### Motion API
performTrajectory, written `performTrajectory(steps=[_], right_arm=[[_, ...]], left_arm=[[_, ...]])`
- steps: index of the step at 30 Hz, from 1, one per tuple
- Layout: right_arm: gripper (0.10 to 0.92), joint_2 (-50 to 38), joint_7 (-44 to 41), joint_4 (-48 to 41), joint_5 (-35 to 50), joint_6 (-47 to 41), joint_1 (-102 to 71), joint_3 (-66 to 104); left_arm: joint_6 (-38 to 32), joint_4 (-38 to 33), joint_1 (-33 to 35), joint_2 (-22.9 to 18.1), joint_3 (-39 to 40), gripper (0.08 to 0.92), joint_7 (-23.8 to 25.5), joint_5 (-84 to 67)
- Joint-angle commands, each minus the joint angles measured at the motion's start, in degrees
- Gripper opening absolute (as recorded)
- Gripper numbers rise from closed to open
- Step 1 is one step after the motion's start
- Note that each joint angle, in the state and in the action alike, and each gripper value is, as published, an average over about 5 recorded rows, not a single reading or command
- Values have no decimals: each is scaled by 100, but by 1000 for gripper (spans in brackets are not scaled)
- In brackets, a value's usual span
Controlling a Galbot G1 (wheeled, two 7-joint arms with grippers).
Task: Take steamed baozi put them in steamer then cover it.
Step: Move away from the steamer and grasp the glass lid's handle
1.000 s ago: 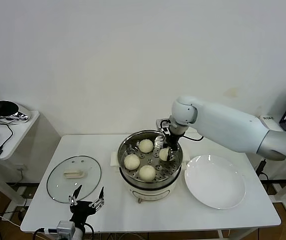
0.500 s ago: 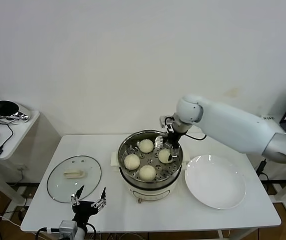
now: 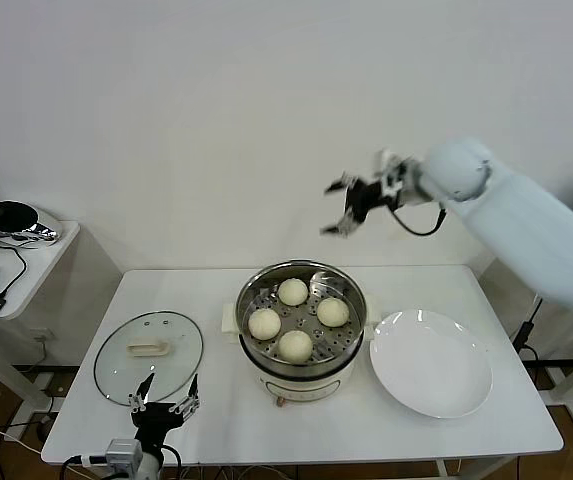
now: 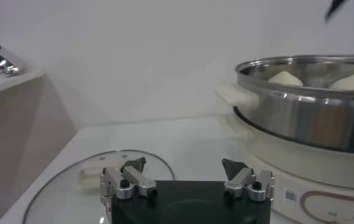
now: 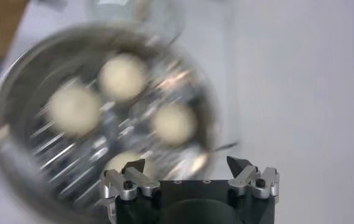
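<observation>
Several cream-white baozi [image 3: 295, 318] lie on the perforated tray of the steel steamer [image 3: 251, 340] in the middle of the table. My right gripper [image 3: 341, 208] hangs open and empty high above the steamer's far rim; from its wrist the baozi [image 5: 122, 75] show blurred below, inside the steamer [image 5: 9, 131]. The glass cover [image 3: 149, 355] with its cream handle lies flat on the table left of the steamer. My left gripper [image 3: 164, 404] stands open and empty low at the table's front edge, just in front of the cover [image 4: 55, 189], with the steamer [image 4: 304, 122] to its side.
An empty white plate [image 3: 430, 362] lies right of the steamer. A side table [image 3: 11, 262] with a mouse and a shiny object stands at the far left. A white wall runs behind the table.
My right gripper let go of the baozi in the steamer, opened, then rose up and back away from the pot. The left gripper stayed at the front edge.
</observation>
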Motion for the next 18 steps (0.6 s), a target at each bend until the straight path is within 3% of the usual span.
performTrajectory(steps=[1, 8, 18], right_arm=[[823, -629, 2534, 1021, 1218, 908, -2351, 3168], [823, -613, 3598, 1687, 1557, 1852, -4662, 4805], [823, 628, 4039, 2392, 1923, 2443, -7808, 6821]], left_arm=[[20, -6, -54, 2, -338, 823, 2, -184], [173, 81, -390, -29, -613, 823, 0, 37], [73, 358, -655, 35, -863, 823, -27, 1061]])
